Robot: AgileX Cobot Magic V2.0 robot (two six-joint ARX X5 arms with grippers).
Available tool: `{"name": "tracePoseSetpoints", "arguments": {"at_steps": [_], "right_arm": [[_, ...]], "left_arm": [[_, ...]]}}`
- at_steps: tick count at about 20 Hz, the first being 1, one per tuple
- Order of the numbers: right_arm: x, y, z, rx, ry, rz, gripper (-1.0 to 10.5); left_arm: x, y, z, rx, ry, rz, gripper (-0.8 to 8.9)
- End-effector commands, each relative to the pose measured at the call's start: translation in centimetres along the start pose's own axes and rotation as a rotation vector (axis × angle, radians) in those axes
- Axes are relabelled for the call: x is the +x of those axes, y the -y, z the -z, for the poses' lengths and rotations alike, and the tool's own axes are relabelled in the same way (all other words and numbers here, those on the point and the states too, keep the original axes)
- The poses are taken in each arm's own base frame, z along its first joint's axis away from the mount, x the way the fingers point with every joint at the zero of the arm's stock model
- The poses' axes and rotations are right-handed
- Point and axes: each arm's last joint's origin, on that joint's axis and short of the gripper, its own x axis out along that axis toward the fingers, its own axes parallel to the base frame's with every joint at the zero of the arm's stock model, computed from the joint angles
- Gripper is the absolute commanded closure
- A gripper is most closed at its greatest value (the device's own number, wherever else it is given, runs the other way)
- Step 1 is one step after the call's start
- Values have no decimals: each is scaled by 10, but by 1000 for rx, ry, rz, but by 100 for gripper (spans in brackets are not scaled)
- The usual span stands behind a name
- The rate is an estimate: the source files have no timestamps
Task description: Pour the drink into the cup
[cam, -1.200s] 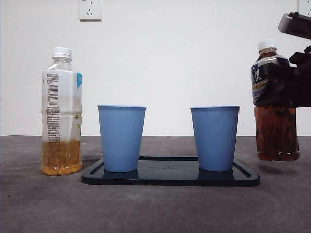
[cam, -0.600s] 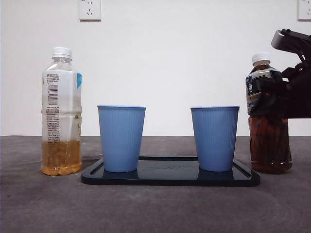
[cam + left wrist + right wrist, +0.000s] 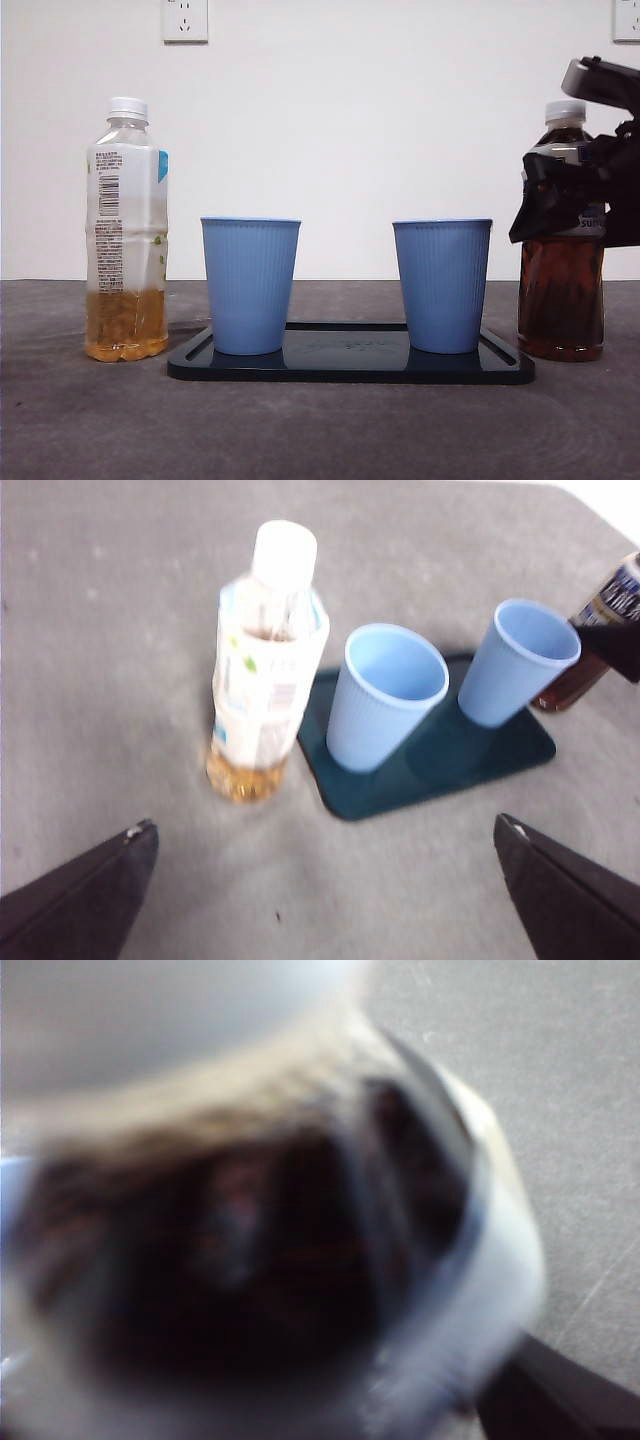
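A dark tea bottle (image 3: 562, 290) with a white cap stands upright on the table, right of the tray. My right gripper (image 3: 548, 200) is around its label, jaws slightly spread and loose on it. In the right wrist view the bottle (image 3: 260, 1230) fills the picture, blurred. Two blue cups stand on the dark tray (image 3: 350, 368), the left cup (image 3: 250, 285) and the right cup (image 3: 442, 285). A clear bottle (image 3: 126, 230) with a little amber drink stands left of the tray. My left gripper (image 3: 330, 880) is open, high above the table near the clear bottle (image 3: 265, 670).
The grey table (image 3: 320, 430) runs in front of the tray. A white wall with a socket (image 3: 185, 18) is behind. In the left wrist view both cups (image 3: 385, 695) look empty inside.
The right gripper lowered the dark tea bottle from just above the table onto it. The bottle now stands upright, and the jaws have spread.
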Motion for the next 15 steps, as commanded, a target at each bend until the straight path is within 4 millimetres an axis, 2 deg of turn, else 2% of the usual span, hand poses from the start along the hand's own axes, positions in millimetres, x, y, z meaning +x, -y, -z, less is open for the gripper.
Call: {"name": "tracePoseSetpoints", "arguments": {"at_steps": [1, 4, 9, 15], "right_arm": [[-2, -2, -4, 10, 4, -3, 519], [-9, -3, -5, 18, -13, -1, 497], [-31, -6, -7, 73, -71, 14, 489], [-73, -14, -11, 153, -96, -17, 489]], "left_arm": [[3, -1, -7, 9, 35, -1, 238], [18, -7, -1, -24, 29, -1, 147], [57, -21, 18, -91, 22, 14, 146], [105, -27, 31, -72, 37, 25, 147]]}}
